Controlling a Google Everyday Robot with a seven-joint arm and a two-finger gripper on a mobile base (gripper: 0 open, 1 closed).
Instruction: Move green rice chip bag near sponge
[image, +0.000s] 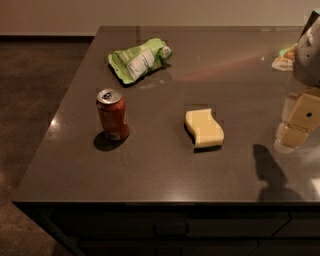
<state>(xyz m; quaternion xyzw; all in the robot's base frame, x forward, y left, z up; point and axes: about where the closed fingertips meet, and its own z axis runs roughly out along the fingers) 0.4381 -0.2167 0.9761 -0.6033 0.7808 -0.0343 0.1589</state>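
Observation:
The green rice chip bag (140, 59) lies crumpled at the back left of the dark table, with its white label panel facing up. The pale yellow sponge (204, 128) with wavy sides lies near the table's middle, well in front and to the right of the bag. My gripper (299, 120) hangs at the right edge of the view, above the table, to the right of the sponge and far from the bag. It holds nothing.
A red-orange soda can (112, 114) stands upright at the left, in front of the bag. One finger of my gripper shows at the back right. The table's (150, 170) front and left edges drop to a dark floor.

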